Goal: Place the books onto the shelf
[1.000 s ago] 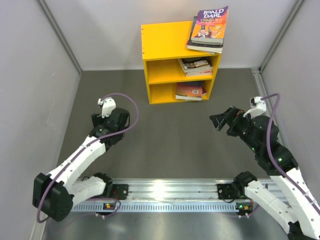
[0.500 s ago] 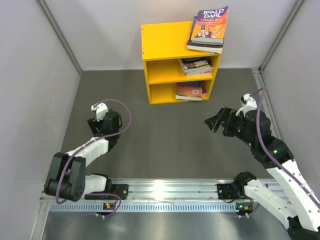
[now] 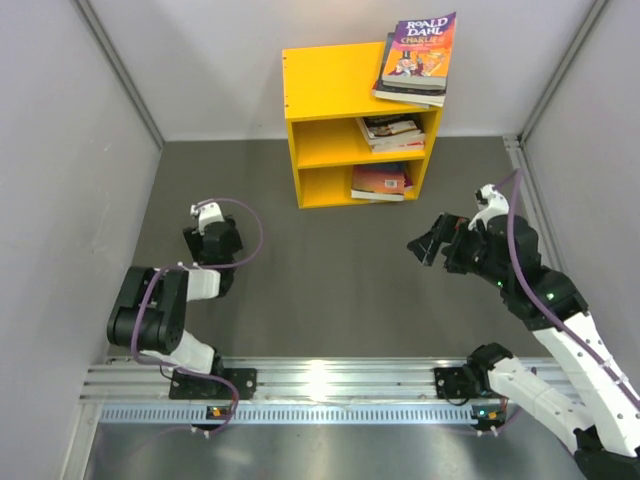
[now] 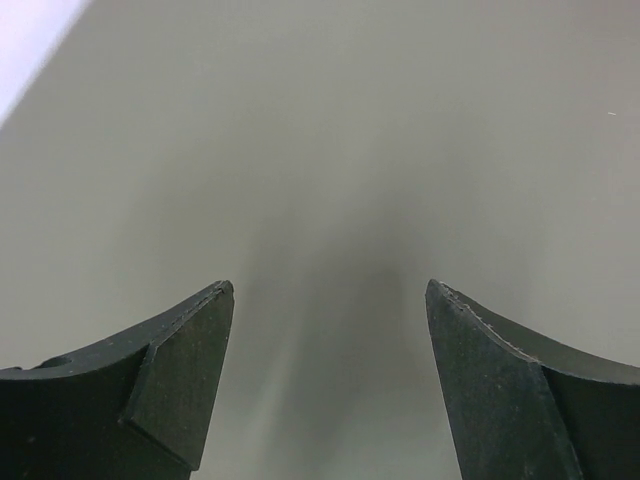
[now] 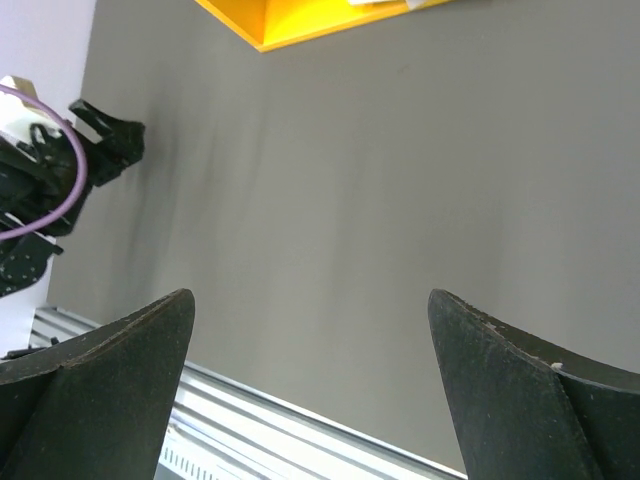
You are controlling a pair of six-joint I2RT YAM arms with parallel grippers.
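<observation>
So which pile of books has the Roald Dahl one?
The pile on top of the shelf; its Roald Dahl book lies uppermost, overhanging the right edge.

Overhead view; two low wrist views

The left white-and-black jointed arm (image 3: pixel 160 310) is folded tightly back on itself near its base, its black two-finger left gripper (image 4: pixel 328 385) pointing down with jaws spread wide and nothing between them. The right white-and-black jointed arm (image 3: pixel 545 320) is raised and extended forward and inward, elbow bent. Its black two-finger right gripper (image 5: pixel 312 385) is fully spread and empty.
</observation>
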